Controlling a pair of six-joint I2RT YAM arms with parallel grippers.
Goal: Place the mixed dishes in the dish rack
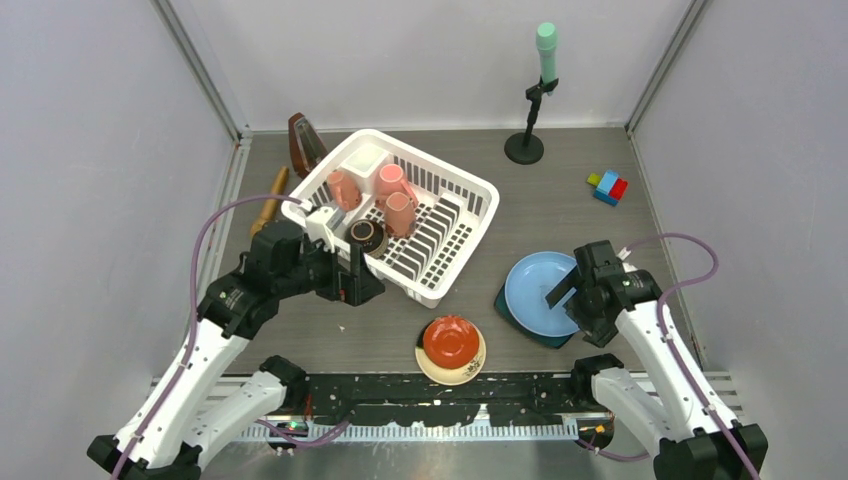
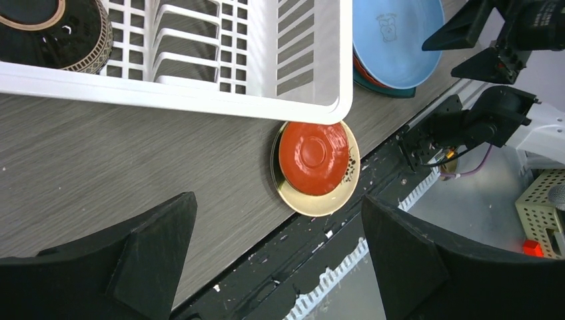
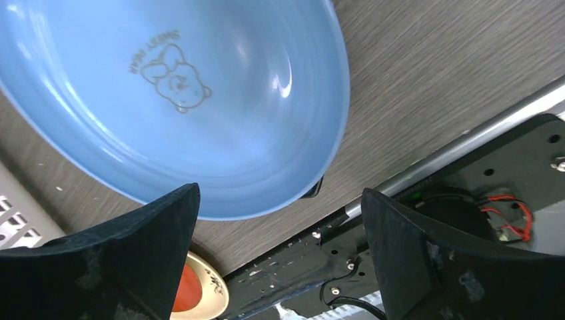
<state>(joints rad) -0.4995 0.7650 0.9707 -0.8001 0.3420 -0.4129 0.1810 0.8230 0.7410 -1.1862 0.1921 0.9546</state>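
White dish rack [image 1: 440, 158] with three pink mugs [image 1: 390, 181] and brown bowl [image 1: 366, 236] inside; left hand [image 2: 276, 203] and right hand [image 3: 280, 193] spread

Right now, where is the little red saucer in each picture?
Top external: the red saucer sits low in the middle, stacked on the cream saucer.
Left wrist: a little right of centre, just below the corner of the dish rack.
Right wrist: only a sliver shows, at the bottom left edge.
Shared landmark: the light blue plate appears in all three views. From above, it lies to the saucer's right.
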